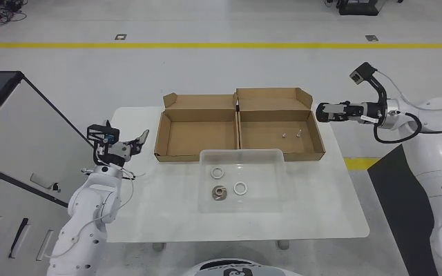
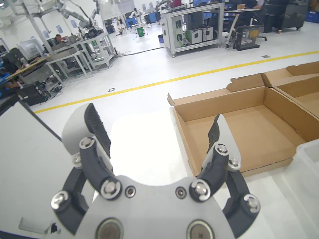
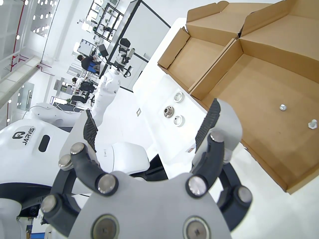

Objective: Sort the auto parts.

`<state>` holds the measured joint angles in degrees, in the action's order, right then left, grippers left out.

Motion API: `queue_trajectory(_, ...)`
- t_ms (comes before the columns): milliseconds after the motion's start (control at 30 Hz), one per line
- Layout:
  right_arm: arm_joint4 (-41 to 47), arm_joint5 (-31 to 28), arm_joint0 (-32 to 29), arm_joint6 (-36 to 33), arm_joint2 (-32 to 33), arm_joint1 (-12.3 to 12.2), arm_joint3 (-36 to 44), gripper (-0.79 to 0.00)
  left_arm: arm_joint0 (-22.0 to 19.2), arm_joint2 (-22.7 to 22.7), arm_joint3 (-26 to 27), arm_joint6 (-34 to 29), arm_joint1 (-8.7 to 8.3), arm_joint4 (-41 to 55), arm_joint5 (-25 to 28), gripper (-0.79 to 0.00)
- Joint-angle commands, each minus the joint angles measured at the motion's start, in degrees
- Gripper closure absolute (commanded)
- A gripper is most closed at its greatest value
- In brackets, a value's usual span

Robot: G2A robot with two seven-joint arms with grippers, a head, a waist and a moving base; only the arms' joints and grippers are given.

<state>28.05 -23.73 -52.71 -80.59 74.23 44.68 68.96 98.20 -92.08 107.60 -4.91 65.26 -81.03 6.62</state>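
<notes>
A clear plastic tray point(image 1: 242, 152) at the table's middle holds two metal rings point(image 1: 217, 172) point(image 1: 240, 188) and a flanged hub point(image 1: 218, 192). Behind it stand two open cardboard boxes. The left box point(image 1: 195, 138) is bare inside; the right box point(image 1: 262, 138) holds two small bolts point(image 1: 282, 134) point(image 1: 299, 132). My left gripper point(image 1: 133, 141) hovers open over the table's left edge, pointing level toward the back, left of the left box point(image 2: 239, 130). My right gripper point(image 1: 320, 112) hangs open beside the right box's outer corner. Past its fingers I see the rings point(image 3: 178, 96) point(image 3: 178, 120), the hub point(image 3: 167, 111) and the bolts point(image 3: 282, 107) point(image 3: 312, 123).
The white table point(image 1: 318, 200) has free surface in front of the tray and to both sides. A dark-framed panel point(image 1: 41, 131) leans off the table's left side. A yellow floor line point(image 1: 221, 45) runs behind the table.
</notes>
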Motion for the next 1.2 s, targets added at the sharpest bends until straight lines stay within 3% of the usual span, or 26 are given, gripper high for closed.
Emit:
queue_trajectory(0, 0.0, 0.0, 0.0, 0.0, 0.0, 0.0, 0.0, -0.785, -0.9, 0.0, 2.5, -5.5, -0.24, -0.2, 4.3, -0.785)
queue_trajectory(233, 0.0, 0.0, 0.0, 0.0, 0.0, 0.0, 0.0, -0.785, -7.8, 3.2, 9.7, -21.6, -0.92, -1.2, 17.2, -0.785)
queue_trajectory(433, 0.0, 0.0, 0.0, 0.0, 0.0, 0.0, 0.0, -0.785, -15.7, 9.0, 11.6, -33.1, -0.89, -0.1, 22.6, -0.785)
queue_trajectory(700, 0.0, 0.0, 0.0, 0.0, 0.0, 0.0, 0.0, -0.785, -26.0, 17.7, 11.1, -46.8, -0.13, 5.7, 23.7, -0.785)
queue_trajectory(833, 0.0, 0.0, 0.0, 0.0, 0.0, 0.0, 0.0, -0.785, -31.3, 22.2, 9.0, -53.3, 0.51, 11.8, 23.2, -0.785)
queue_trajectory(1167, 0.0, 0.0, 0.0, 0.0, 0.0, 0.0, 0.0, -0.785, -43.1, 32.5, 3.3, -66.2, 1.91, 16.1, 23.6, -0.785)
